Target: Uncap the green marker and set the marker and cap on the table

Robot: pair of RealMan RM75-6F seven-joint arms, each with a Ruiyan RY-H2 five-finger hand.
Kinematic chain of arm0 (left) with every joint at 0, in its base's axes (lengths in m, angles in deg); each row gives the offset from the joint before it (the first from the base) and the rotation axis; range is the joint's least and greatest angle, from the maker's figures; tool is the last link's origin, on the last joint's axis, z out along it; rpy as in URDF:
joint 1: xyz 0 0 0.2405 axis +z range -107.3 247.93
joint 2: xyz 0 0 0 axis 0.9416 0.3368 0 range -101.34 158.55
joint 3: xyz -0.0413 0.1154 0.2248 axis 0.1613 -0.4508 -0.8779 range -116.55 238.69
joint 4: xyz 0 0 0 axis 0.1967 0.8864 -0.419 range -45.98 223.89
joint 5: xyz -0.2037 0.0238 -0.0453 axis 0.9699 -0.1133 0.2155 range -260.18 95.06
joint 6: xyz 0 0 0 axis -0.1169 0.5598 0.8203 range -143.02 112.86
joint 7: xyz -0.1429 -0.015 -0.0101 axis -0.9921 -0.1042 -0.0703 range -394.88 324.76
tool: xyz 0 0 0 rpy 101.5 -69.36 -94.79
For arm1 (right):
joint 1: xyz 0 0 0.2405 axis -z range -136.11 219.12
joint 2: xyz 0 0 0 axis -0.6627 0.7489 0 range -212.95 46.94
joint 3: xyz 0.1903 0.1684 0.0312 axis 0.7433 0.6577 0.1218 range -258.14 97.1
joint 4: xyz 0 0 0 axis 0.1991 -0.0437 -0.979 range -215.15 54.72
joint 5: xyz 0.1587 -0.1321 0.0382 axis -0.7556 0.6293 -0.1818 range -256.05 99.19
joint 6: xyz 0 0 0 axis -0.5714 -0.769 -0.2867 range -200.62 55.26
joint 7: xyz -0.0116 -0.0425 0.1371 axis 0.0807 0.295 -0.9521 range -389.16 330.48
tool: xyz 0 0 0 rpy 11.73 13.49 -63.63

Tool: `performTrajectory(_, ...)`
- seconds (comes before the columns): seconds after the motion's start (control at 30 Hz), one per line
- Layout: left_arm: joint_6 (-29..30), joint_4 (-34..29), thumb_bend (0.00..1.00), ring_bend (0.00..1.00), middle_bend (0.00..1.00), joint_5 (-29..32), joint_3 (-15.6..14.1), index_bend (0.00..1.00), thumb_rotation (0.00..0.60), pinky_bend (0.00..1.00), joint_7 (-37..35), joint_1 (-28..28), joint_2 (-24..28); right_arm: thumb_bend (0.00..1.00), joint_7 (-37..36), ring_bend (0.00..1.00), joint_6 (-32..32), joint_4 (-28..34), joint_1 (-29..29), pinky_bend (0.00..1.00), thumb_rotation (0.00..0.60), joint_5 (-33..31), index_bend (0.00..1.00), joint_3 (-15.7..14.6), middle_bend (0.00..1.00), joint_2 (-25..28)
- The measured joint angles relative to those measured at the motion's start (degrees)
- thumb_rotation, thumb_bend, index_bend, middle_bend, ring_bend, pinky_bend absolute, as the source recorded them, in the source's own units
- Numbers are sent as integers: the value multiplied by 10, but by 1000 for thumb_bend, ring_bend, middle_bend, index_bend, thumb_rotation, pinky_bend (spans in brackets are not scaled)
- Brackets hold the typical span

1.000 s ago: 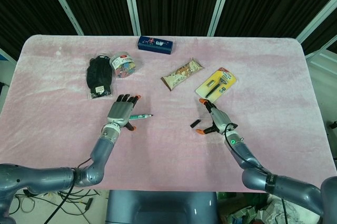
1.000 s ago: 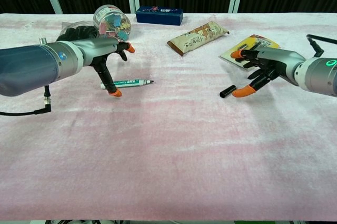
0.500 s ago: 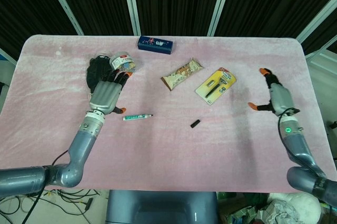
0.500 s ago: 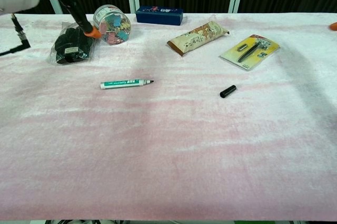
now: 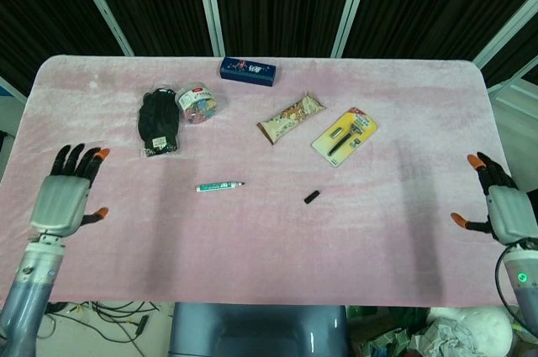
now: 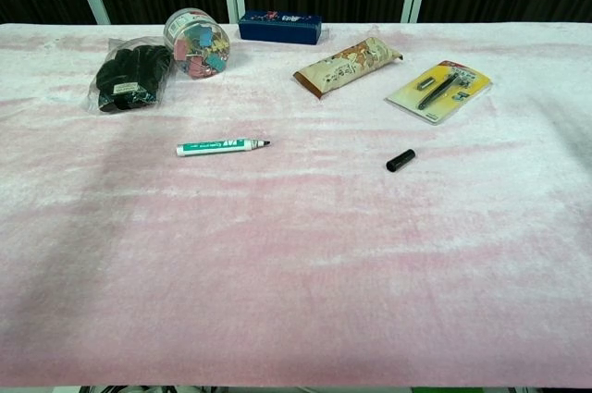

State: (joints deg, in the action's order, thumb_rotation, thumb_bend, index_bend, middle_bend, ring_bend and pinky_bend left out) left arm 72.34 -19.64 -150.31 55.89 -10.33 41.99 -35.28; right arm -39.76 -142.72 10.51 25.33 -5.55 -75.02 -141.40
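Note:
The green marker (image 5: pixel 218 186) lies uncapped on the pink table (image 5: pixel 252 248), tip pointing right; the chest view shows this marker (image 6: pixel 222 146) too. Its black cap (image 5: pixel 311 197) lies apart to the right, and the cap (image 6: pixel 400 160) is plain in the chest view. My left hand (image 5: pixel 65 191) hovers over the table's left edge, fingers spread, holding nothing. My right hand (image 5: pixel 498 206) is at the right edge, also spread and empty. Neither hand shows in the chest view.
At the back stand a blue box (image 5: pixel 248 70), a jar of coloured clips (image 5: pixel 197 103) and a bag of black gloves (image 5: pixel 159 122). A snack bar (image 5: pixel 290 117) and a carded razor pack (image 5: pixel 345 135) lie right of centre.
Both hands have drawn back from the middle to the table's outer edges. The marker and cap have stayed where they lay.

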Motion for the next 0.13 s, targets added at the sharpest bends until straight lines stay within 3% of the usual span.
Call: performTrajectory(0.13,41,36,65,0,114,-37,-33,114,600,0,-74,67,6,112,37,19,-80,15,50,143,600,41,0,-30,0,-15)
